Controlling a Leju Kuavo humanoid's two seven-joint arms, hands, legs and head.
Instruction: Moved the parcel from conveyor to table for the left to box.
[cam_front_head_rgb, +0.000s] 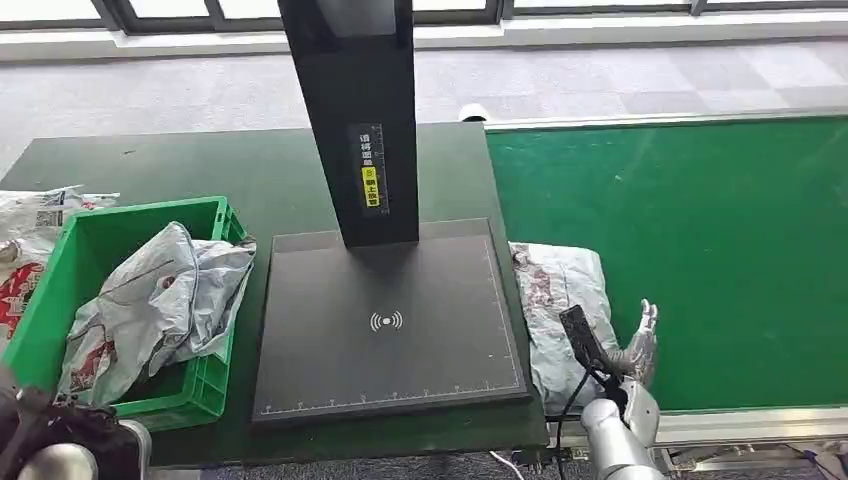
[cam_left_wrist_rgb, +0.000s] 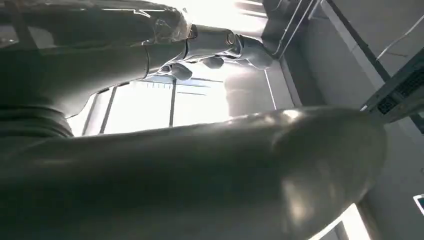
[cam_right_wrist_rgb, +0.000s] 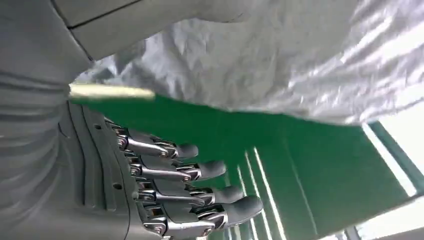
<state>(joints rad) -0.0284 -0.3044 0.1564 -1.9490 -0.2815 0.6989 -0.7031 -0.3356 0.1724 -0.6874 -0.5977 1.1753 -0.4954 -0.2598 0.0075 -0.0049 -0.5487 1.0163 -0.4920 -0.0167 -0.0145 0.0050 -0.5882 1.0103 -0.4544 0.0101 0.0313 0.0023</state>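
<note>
A grey-white plastic parcel (cam_front_head_rgb: 558, 300) lies on the green conveyor belt (cam_front_head_rgb: 700, 250), at its left edge beside the dark table (cam_front_head_rgb: 250, 180). My right hand (cam_front_head_rgb: 640, 345) is just right of the parcel's near end, fingers straight and spread, holding nothing. In the right wrist view the fingers (cam_right_wrist_rgb: 200, 185) lie apart above the belt, with the parcel (cam_right_wrist_rgb: 280, 60) close beside them. The left wrist view shows my left hand (cam_left_wrist_rgb: 215, 50) with its fingers extended and nothing in them, against bright windows.
A green crate (cam_front_head_rgb: 60, 290) at the table's left holds crumpled parcel bags (cam_front_head_rgb: 160, 300). More bags (cam_front_head_rgb: 30, 225) lie left of it. A black scanner plate (cam_front_head_rgb: 390, 320) with a tall black post (cam_front_head_rgb: 350, 100) fills the table's middle, between crate and parcel.
</note>
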